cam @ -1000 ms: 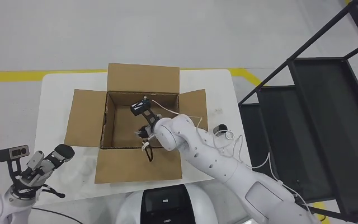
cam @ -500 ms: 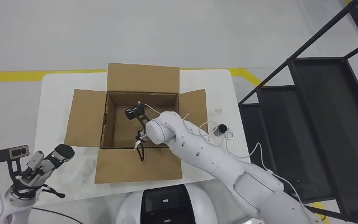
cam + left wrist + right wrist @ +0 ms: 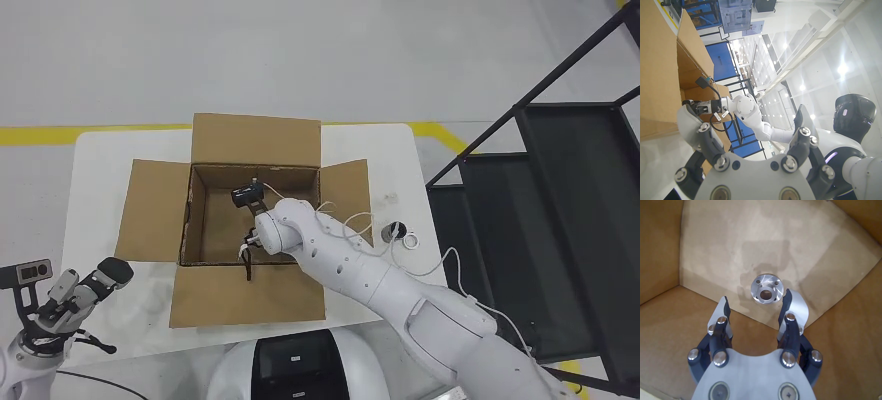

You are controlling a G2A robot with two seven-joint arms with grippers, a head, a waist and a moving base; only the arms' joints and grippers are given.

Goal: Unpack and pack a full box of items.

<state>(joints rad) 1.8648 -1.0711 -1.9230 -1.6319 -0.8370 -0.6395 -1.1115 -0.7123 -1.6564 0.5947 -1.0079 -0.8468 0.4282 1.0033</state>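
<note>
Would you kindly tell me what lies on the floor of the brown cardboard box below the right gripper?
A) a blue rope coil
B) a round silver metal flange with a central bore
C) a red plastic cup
B: the right wrist view shows the round silver metal flange on the brown cardboard box floor, beyond the right gripper, its jaws open.

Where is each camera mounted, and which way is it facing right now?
Top view: above the arms, looking down on table and open cardboard box; right arm inside it, left gripper by the near corner.
Left wrist view: beside the box, facing up past its open fingers at the head and right arm.
Right wrist view: inside the box, facing its floor and a metal flange beyond the open right gripper.
Shared: all three show the box.
</note>
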